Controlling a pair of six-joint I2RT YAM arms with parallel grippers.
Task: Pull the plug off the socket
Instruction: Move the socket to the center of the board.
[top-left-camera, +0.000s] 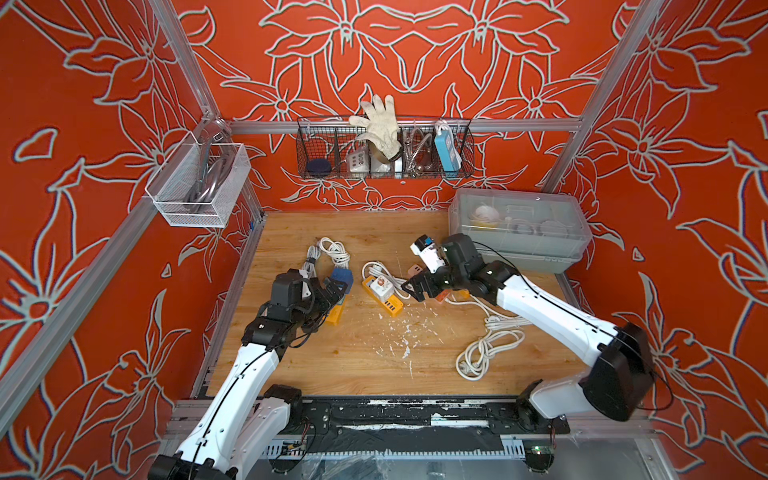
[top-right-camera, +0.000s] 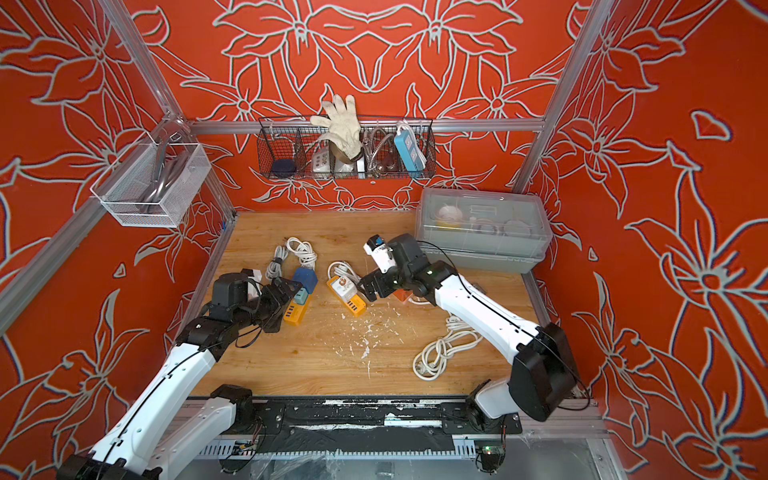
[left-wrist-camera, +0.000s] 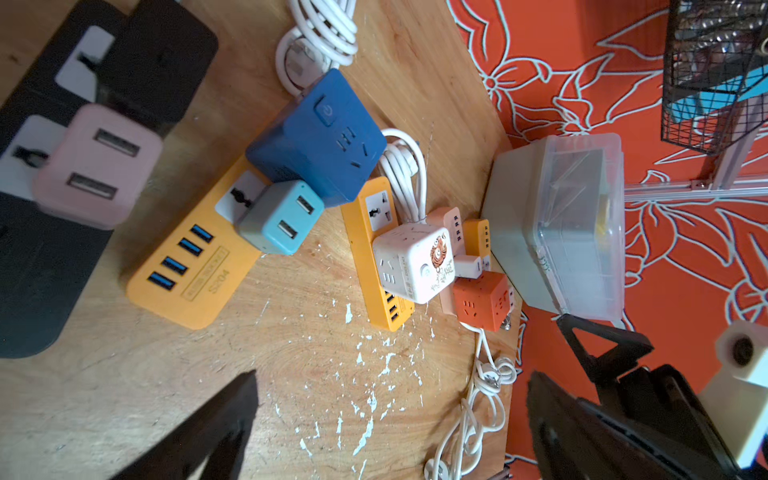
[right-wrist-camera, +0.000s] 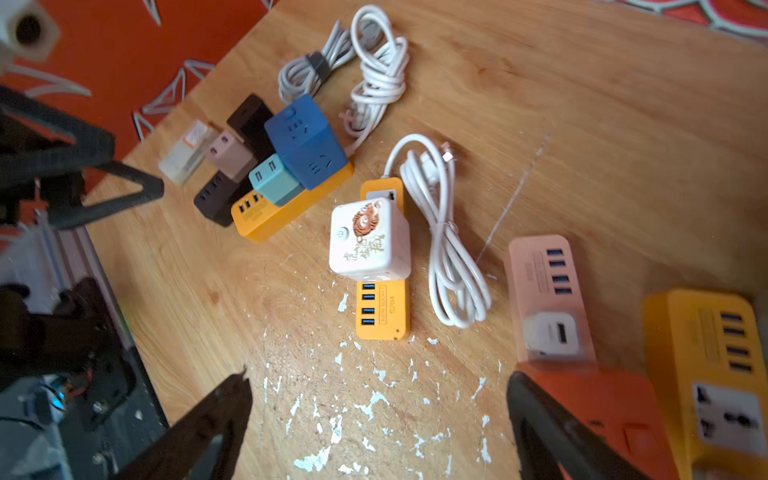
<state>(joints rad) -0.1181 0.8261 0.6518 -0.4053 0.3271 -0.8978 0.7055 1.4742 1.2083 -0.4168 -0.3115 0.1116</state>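
At the left of the table (top-left-camera: 374, 361), the left gripper (top-left-camera: 336, 291) hangs with jaws spread wide and empty over a yellow strip (left-wrist-camera: 187, 274). A teal plug (left-wrist-camera: 280, 216) sits in that strip's socket beside a blue cube (left-wrist-camera: 316, 137). At centre, a white cube (right-wrist-camera: 370, 239) is plugged into a second yellow strip (right-wrist-camera: 382, 311). Just right of it, the right gripper (right-wrist-camera: 380, 376) gapes wide, holding nothing, near an orange cube (right-wrist-camera: 602, 407).

Both top views are bright and even, with soft shadows on the table (top-left-camera: 353, 357); the walls (top-left-camera: 83, 208) bow toward the edges. In the wrist views the left tool (left-wrist-camera: 392, 374) and right tool (right-wrist-camera: 380, 374) are dark and blurred at 6 o'clock, the pink charger (left-wrist-camera: 97, 166) soft at 9 o'clock.
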